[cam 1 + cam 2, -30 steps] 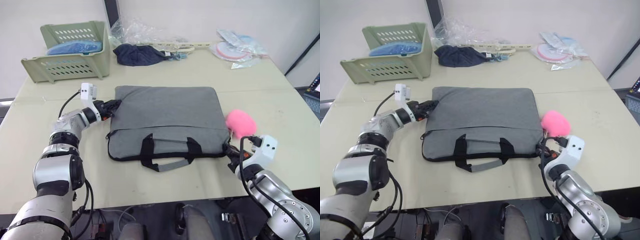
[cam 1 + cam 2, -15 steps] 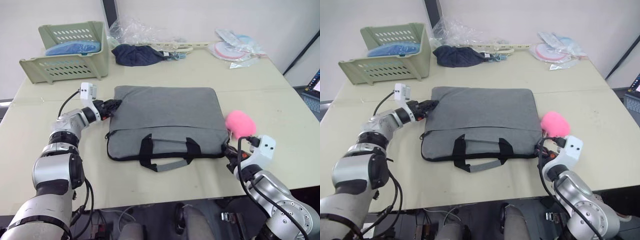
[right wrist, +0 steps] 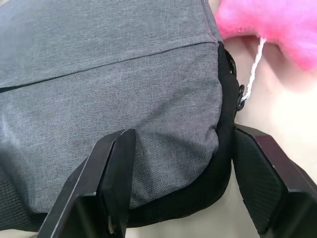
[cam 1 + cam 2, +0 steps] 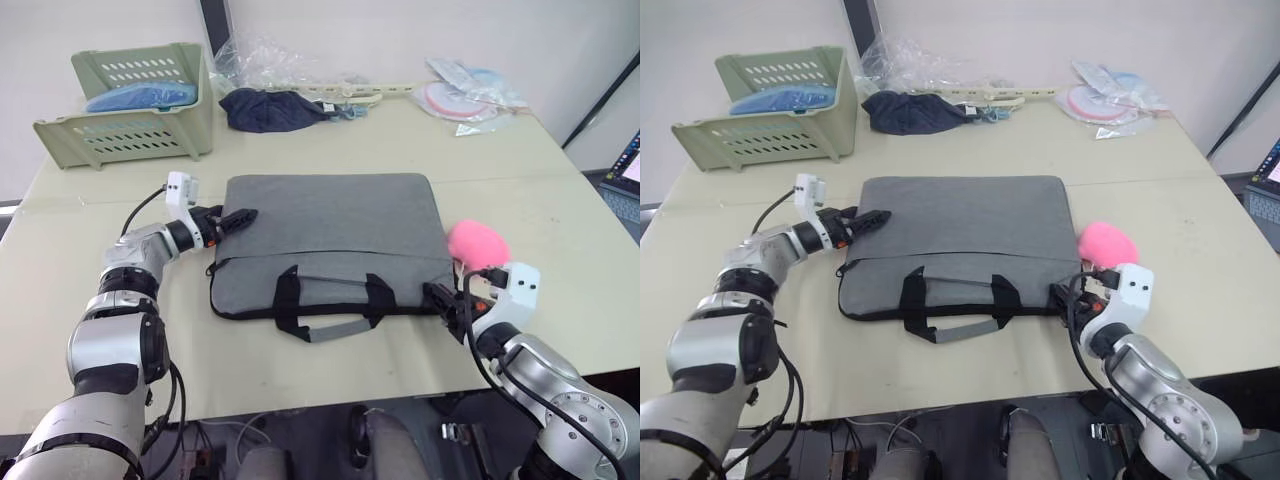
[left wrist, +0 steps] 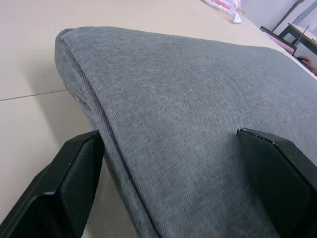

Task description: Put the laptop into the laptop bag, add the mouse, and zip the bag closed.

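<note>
While flat, laptop bag (image 4: 330,240) between grippers.

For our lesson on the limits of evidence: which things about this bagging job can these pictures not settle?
- Whether the laptop and mouse are inside: the laptop bag's grey fabric hides its contents in both eye views.
- How far the zipper is closed: too small in the eye views.
- The basket's blue contents: its wall partly covers them.

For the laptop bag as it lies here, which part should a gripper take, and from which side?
The laptop bag lies flat, so its thin edges are probably the best hold. The near right corner suits the right gripper, coming in level from the right with open fingers straddling it; the strap handles lie slack.
</note>
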{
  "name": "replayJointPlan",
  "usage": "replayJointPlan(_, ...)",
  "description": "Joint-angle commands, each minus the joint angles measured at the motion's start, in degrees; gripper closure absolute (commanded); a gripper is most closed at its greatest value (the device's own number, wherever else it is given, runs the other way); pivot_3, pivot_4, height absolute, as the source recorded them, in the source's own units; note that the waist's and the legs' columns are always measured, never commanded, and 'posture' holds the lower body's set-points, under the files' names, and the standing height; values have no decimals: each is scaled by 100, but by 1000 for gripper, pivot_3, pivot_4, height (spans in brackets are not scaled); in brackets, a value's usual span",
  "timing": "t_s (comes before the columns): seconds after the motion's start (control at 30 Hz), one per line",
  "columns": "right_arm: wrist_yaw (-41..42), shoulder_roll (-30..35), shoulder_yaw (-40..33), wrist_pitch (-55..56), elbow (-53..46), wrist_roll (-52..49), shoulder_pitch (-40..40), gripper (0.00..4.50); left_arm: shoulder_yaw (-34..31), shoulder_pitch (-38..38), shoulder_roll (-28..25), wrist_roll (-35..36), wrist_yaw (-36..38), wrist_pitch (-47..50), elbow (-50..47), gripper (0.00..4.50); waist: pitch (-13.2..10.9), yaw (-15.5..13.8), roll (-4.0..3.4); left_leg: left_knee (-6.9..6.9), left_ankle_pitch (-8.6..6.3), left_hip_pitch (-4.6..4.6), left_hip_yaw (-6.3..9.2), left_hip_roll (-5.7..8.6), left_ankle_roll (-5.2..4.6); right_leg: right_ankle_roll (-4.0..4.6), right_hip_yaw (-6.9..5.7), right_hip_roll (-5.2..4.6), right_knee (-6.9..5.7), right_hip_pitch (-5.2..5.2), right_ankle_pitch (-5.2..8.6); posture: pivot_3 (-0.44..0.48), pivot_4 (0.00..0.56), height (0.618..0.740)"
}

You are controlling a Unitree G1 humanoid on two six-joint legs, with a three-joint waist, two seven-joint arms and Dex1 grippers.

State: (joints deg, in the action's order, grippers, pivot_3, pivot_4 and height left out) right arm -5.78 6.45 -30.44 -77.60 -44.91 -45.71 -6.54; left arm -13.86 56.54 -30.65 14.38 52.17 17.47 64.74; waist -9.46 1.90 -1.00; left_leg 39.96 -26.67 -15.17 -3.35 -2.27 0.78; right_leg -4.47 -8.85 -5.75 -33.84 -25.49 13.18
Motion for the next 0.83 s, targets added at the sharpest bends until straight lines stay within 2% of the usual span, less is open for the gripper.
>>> replayJointPlan(0.03, 174, 496, -356, -80, -529, -432, -66, 1317, -116, -387, -346, 119, 75, 285, -601, 0, -1, 13, -1, 0, 0, 0, 0, 0, 0, 0, 0, 0, -1, -2, 0, 0, 150, 740)
replayJointPlan(0.2, 623, 1641, -782, -157, -477, -1230, -369, 1317, -326, -988, -706, 499, 84, 1037, -2008, 0, -4, -5, -1, -1, 0, -1, -2, -1, 0, 0, 2, 0, 0, -4, 0, 0, 150, 740)
replayJointPlan(0.4, 1954, 4070, -919, 10, 687, -2065, -1566, 1317, -908, -1985, -1445, 1517, 378, 2347, -4794, 0, -32, -45, 4, 2, -4, -9, -5, -1, -7, 0, 10, -8, 4, -12, 0, 0, 150, 740)
replayJointPlan(0.5, 2615, 4912, -637, 245, 1290, -2125, -2087, 1317, -1175, -2178, -1816, 2249, 559, 3155, -5801, 0, -39, -77, 14, -5, -5, -13, 11, -16, -5, 5, -7, -1, 10, -10, 3, 0, 150, 740)
replayJointPlan(0.63, 3484, 5505, -132, 550, 1530, -2147, -2341, 1317, -1353, -2323, -1892, 2989, 504, 3757, -6719, 0, -42, -146, 11, -2, -5, -14, 3, -7, -5, 4, -2, -9, 18, -5, 2, 0, 150, 740)
replayJointPlan(0.77, 4334, 5941, 411, 1035, 1653, -1846, -2445, 1317, -1718, -2685, -2292, 3288, 404, 4076, -7331, 0, -52, -165, 14, 0, -6, -13, 1, -10, -2, 3, -3, -5, 14, -7, 2, 0, 150, 740)
replayJointPlan(0.83, 4432, 5942, 637, 1248, 1797, -1688, -2557, 1317, -1924, -2858, -2487, 3397, 397, 4203, -7379, 0, -54, -163, 15, 0, -6, -14, 0, -10, -1, 3, -3, -5, 16, -7, 2, 0, 150, 740)
